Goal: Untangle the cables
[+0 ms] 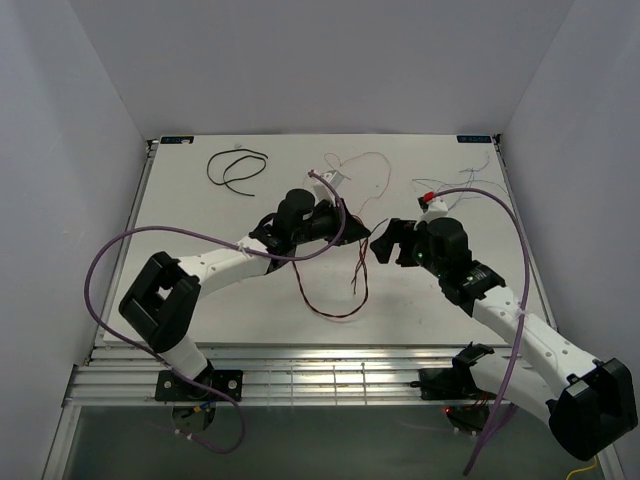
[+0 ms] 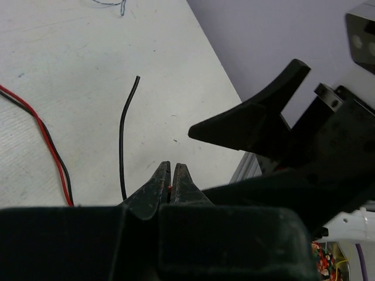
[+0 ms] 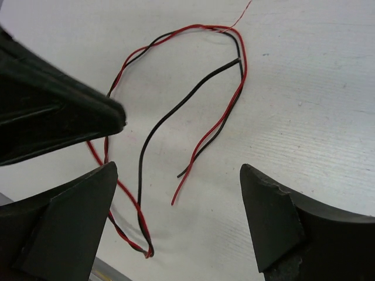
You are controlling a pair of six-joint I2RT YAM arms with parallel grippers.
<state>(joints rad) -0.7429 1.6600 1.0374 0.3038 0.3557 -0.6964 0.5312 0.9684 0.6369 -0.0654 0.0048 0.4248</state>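
Cables: red cable (image 3: 245, 64) and black cable (image 3: 176, 108) lie looped together at table (image 1: 190, 200) centre, between the two grippers. Strands run side by side and twist round each other at several pts. Second black cable (image 1: 237, 172) lies well apart, far-left part of table. Pale wires (image 1: 355, 160) lie near far edge, beyond L gripper; too thin to tell colours.

L gripper (image 2: 171, 178): jaws clenched, tips pressed together, red speck nipped between them, i.e. grasping red cable. One black strand end sticks out free in air just ahead of it.

R gripper (image 3: 179, 175): jaws released, wide apart, above red/black loop.

L and R grippers near each other, tips facing, apart.
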